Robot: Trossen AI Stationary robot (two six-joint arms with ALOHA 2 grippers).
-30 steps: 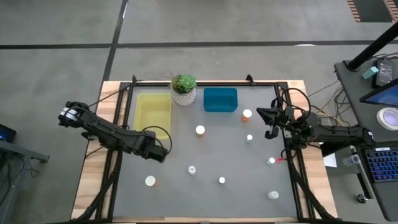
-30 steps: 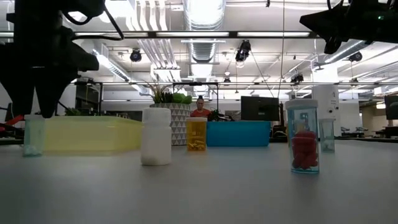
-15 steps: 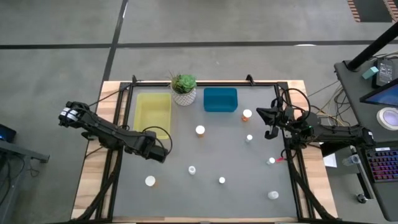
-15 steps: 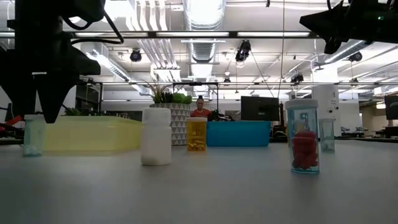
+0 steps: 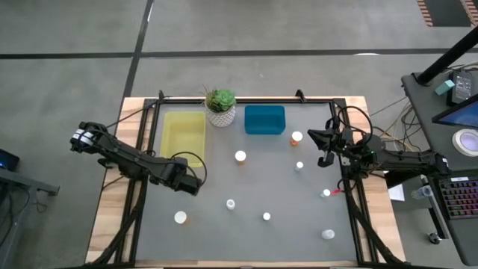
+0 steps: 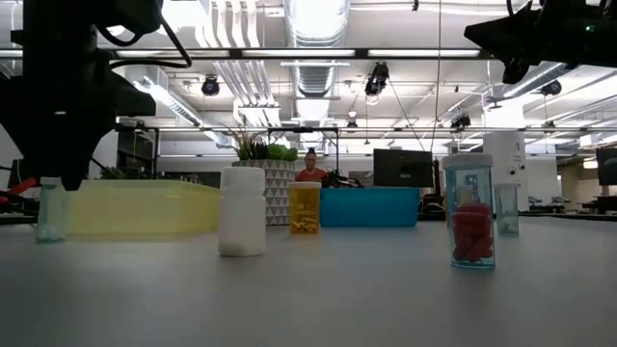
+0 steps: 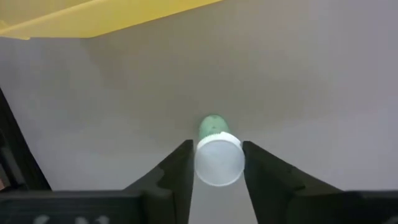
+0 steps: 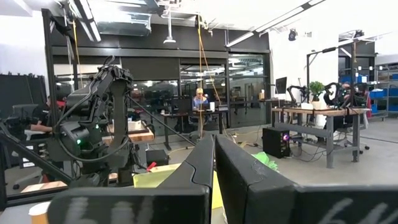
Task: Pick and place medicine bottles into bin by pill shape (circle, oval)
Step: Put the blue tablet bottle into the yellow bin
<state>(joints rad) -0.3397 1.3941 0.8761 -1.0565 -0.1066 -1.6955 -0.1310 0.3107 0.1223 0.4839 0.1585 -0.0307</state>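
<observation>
My left gripper [image 5: 191, 187] points straight down near the table's left side, in front of the yellow bin [image 5: 184, 134]. Its fingers close on a small pale-green medicine bottle [image 7: 212, 127] with a white cap. That bottle stands upright on the grey table [image 6: 51, 210] and is hidden under the gripper in the high view. Several other bottles stand apart on the table, among them a white one [image 6: 241, 212], an amber one [image 6: 305, 208] and a clear one with red pills [image 6: 469, 224]. My right gripper [image 5: 323, 146] waits shut, raised at the right edge. My left gripper has the bottle's white cap [image 7: 217, 163] between its two fingers, one finger [image 7: 177, 171] on each side, pinching it from above with the fingers pointing down. The bottle stands upright with its base on the table.
A blue bin [image 5: 264, 119] and a potted plant [image 5: 221, 106] stand at the far edge beside the yellow bin. Loose bottles are at the middle [image 5: 240, 156], near front [image 5: 180, 217] and right side [image 5: 328, 234]. The table frame's black rails run along the left and right edges.
My left gripper has stayed in place over the small bottle, and its fingers have drawn together from a wide spread to a narrow gap around the cap. The bottle has not moved.
</observation>
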